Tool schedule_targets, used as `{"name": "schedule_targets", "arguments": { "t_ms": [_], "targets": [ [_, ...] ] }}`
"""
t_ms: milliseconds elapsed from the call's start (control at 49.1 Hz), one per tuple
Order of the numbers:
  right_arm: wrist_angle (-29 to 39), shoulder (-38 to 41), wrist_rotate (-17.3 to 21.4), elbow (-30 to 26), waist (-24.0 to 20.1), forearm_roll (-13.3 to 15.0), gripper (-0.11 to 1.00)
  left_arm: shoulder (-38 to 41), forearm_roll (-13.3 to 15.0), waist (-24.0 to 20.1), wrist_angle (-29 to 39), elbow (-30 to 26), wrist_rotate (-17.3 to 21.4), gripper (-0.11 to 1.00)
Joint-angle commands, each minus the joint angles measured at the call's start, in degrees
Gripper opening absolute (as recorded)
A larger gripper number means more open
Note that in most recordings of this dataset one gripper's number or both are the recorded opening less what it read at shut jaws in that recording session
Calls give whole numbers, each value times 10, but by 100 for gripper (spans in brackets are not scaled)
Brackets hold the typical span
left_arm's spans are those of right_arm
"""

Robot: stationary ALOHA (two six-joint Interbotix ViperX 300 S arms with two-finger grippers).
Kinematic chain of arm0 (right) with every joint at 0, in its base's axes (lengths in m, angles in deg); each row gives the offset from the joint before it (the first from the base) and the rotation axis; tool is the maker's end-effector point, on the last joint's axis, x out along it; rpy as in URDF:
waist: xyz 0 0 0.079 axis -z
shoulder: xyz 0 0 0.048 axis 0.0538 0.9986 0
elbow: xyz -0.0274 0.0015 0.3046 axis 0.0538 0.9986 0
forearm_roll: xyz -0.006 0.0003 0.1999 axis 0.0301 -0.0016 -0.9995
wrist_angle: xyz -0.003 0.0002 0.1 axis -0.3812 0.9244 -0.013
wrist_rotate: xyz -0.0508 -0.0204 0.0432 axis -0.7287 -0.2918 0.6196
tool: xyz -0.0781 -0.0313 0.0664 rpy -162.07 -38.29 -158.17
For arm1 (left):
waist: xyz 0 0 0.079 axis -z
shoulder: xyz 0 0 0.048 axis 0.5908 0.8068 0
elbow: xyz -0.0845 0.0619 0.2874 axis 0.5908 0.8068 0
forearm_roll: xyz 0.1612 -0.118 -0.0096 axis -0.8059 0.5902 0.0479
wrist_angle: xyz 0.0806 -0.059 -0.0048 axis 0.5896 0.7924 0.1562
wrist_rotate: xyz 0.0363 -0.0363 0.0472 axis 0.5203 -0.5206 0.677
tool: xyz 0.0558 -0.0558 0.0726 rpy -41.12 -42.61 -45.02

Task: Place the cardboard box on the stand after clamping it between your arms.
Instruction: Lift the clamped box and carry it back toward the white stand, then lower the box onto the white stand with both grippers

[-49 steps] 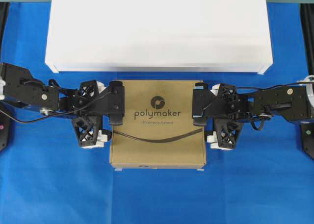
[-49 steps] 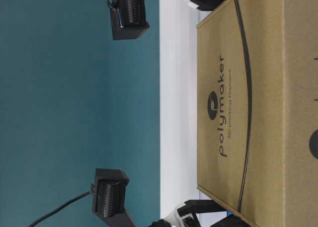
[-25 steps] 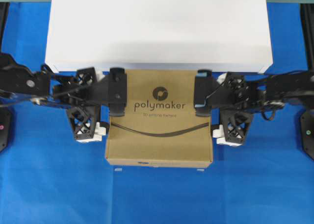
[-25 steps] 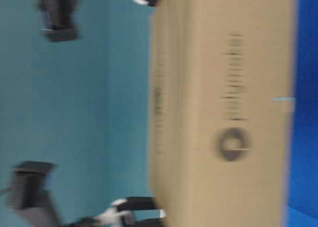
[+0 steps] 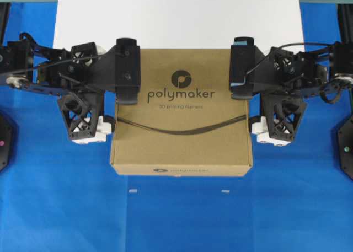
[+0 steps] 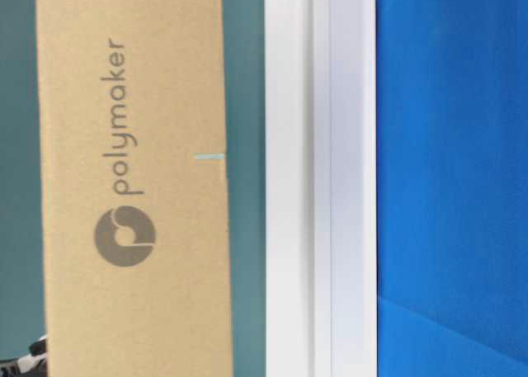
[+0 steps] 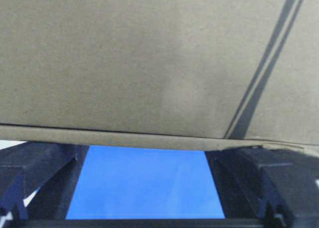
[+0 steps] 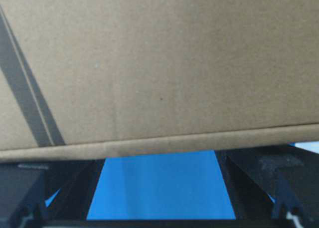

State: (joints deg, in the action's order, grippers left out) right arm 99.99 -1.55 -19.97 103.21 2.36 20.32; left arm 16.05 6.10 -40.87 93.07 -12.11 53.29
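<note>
The brown cardboard box (image 5: 182, 125) with the "polymaker" logo is off the cloth, clamped between my two arms. My left gripper (image 5: 113, 106) presses its left side and my right gripper (image 5: 251, 106) presses its right side. Both are open, with the box edge across the fingertips in the left wrist view (image 7: 147, 148) and the right wrist view (image 8: 159, 155). The box's far edge overlaps the front of the white stand (image 5: 176, 15). In the table-level view the box (image 6: 132, 187) hangs above the level of the stand (image 6: 318, 187).
Blue cloth (image 5: 176, 219) covers the table in front of the stand, with two small pale marks (image 5: 132, 191) where the box lay. Black arm bases (image 5: 345, 153) stand at the left and right edges.
Both arms have lifted the box off the cloth and carried it toward the stand. Its far edge now lies over the stand's front edge, and it looks larger from overhead.
</note>
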Motion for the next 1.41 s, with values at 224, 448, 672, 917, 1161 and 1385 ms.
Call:
{"name": "schedule_targets", "arguments": {
  "t_ms": [224,448,672,917,1161,1385],
  "targets": [
    [-31,25,3,-71,25,-16,98,22,2,-32,-18,-72,-12,85],
    [-29,52,-53,-100,55,-36,98,48,2,-68,-18,-95,0,85],
    [-15,73,-153,-122,100,-112,98,69,2,-88,-18,-126,8,85],
    [-27,88,-224,-120,144,-143,98,83,2,-101,-20,-141,46,85],
    [-35,98,-264,-125,174,-145,98,97,2,-146,-23,-160,81,85],
    [-54,114,-300,-127,200,-155,98,116,2,-171,-28,-177,117,85]
  ]
}}
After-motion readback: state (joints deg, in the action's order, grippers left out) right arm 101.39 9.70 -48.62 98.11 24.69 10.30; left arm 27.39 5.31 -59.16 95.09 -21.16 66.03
